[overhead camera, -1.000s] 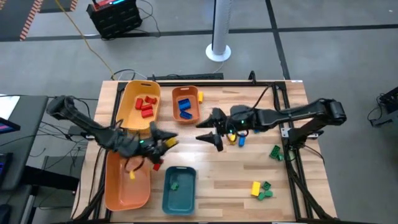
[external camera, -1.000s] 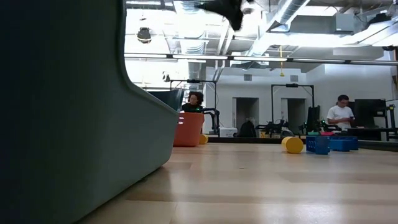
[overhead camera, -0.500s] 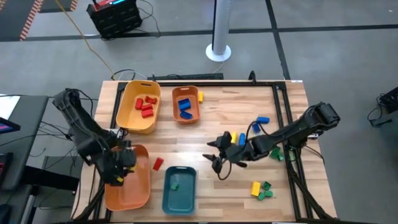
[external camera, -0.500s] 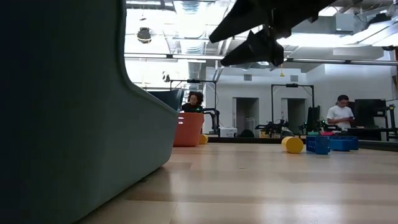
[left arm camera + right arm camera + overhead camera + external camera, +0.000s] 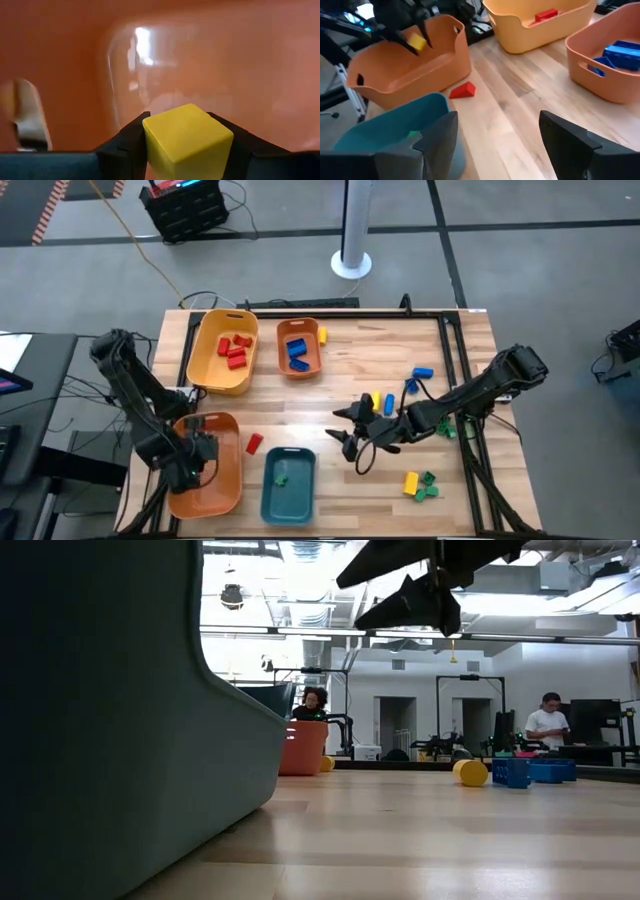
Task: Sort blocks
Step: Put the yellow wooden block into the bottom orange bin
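My left gripper [image 5: 193, 458] hangs over the large orange tray [image 5: 228, 480] at the near left, shut on a yellow block [image 5: 186, 141]; the right wrist view also shows that block [image 5: 416, 42] above the tray. A red block [image 5: 253, 443] lies on the table between the orange tray and the teal tray [image 5: 288, 498], which holds a green block [image 5: 281, 477]. My right gripper [image 5: 350, 446] hovers open above the table's middle, right of the teal tray, with nothing between its fingers. More blocks [image 5: 372, 402] lie beyond it. My left gripper pinches the yellow block by two opposite side faces [image 5: 150, 145] between its two fingers [image 5: 127, 145]. The fingers point down from above. The block sticks out past the fingertips and hangs over the orange tray's inside, clear of its floor.
The yellow tray [image 5: 212, 370] with red blocks and the small orange tray [image 5: 310, 368] with blue blocks stand at the far left. Loose blue [image 5: 421, 372], green [image 5: 443, 426] and yellow [image 5: 411, 481] blocks lie at the right. In the low view the teal tray's wall [image 5: 100, 720] fills the left.
My left gripper has carried the yellow block from high above the table toward the table's left and near edge, and down over the orange tray, tipping over until it points down. My right gripper has gone down and toward the near edge, then kept still.
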